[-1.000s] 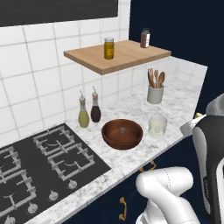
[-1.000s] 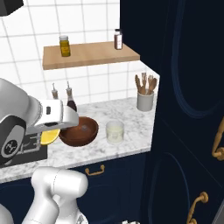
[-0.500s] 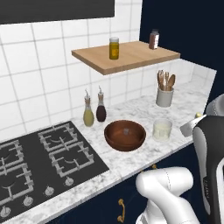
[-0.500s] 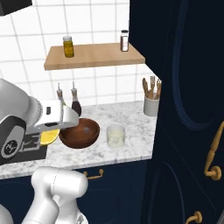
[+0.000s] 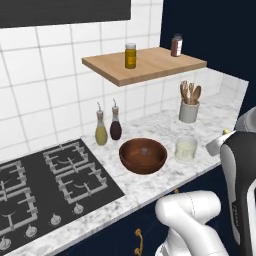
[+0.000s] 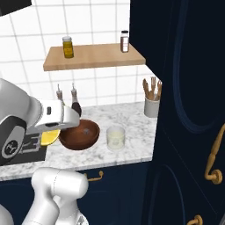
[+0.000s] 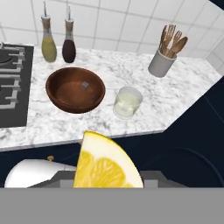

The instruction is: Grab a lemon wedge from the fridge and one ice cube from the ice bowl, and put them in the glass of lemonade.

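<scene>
Fingers: closed partway on the lemon wedge, which sits at the bottom centre of the hand view, cut face toward the camera, rind arching over the top.
Lemon wedge, side look: a yellow sliver under the white hand at the left of the right base view, just left of the bowl's rim.
Glass of lemonade: upright on the marble surface, centre of the hand view, just right of the bowl and apart from it; pale liquid inside.
Ice bowl: reddish-brown, left of centre, between the stove and the glass.
Ice cube: small pale cube lying inside the bowl.
Oil and vinegar bottles: side by side behind the bowl, upper left.
Utensil crock: upper right, holding wooden utensils.
Shelf: wooden, above the surface, carrying two jars.
</scene>
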Robot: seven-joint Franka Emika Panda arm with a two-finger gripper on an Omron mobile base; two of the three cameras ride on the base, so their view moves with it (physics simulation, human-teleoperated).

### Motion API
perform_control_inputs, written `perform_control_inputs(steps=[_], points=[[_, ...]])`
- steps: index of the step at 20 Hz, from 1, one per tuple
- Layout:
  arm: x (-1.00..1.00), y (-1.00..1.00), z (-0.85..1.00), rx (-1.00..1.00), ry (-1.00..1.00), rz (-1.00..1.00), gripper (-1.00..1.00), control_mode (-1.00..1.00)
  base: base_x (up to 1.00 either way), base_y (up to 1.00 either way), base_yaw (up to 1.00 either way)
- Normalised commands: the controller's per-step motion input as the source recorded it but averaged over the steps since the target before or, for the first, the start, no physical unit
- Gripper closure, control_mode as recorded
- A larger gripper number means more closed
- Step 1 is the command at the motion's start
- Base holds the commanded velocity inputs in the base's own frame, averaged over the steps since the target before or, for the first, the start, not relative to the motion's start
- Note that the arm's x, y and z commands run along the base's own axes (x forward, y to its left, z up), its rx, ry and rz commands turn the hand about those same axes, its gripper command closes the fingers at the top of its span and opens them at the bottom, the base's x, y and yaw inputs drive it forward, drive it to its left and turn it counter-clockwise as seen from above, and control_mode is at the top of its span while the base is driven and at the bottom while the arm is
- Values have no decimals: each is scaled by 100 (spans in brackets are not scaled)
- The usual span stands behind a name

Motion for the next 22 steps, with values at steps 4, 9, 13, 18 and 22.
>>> perform_control_inputs(steps=[4,9,13,18,22], points=[[0,0,0,0,0,0,100,100,3,0,0],[70,0,-35,1,8,-1,100,-100,8,0,0],[95,-4,-65,4,6,-1,100,-100,0,0,0],[96,-25,-61,0,1,0,100,-100,0,0,0],[81,-58,-27,2,18,0,100,-100,0,0,0]])
